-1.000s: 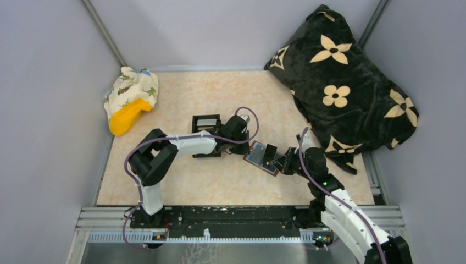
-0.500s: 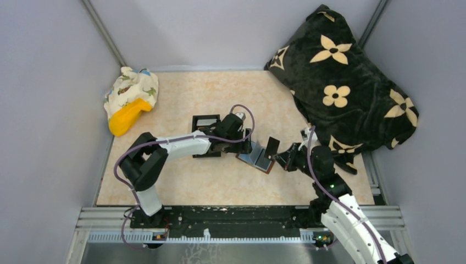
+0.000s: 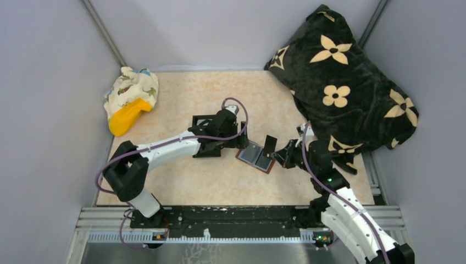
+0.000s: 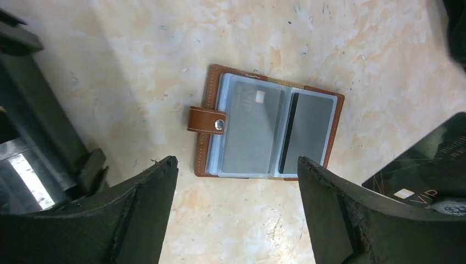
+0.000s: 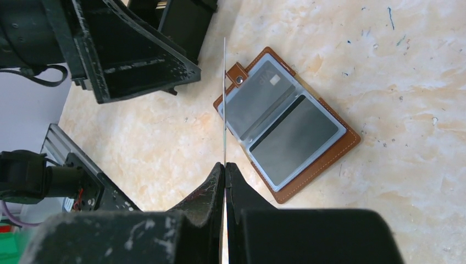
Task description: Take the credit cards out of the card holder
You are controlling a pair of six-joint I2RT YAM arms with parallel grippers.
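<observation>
Reddish-brown leather card holder (image 4: 210,118) lies open and flat on the beige marbled worktop (image 4: 165,49), blue-grey inside facing up. Its small brown snap tab (image 4: 206,120) sticks out from the edge that faces my left arm. Two clear sleeves are on show. The one next to the tab carries a grey card with a chip and faint "VIP" lettering (image 4: 254,132), and the one beyond it a grey card with a dark stripe along one edge (image 4: 310,132).

My left gripper (image 4: 235,162) hangs above and just beside the card holder's tab end with its fingers spread wide, pinching nothing and not touching the leather.

My right gripper (image 5: 224,168) is pressed together on a thin dark credit card with gold "VIP" print (image 4: 420,179). That card is held tilted above the card holder, clear of the sleeves; from the right wrist it shows only as a thin line rising over the tab end.

Just beside the card holder, under my left arm, sits a black open-frame stand (image 3: 202,122). Well apart from it, past my right arm, a black plush blanket with cream flowers (image 3: 351,71) is heaped in the corner. Well apart on the opposite side lies a printed cloth bundle with a yellow part (image 3: 131,98).
</observation>
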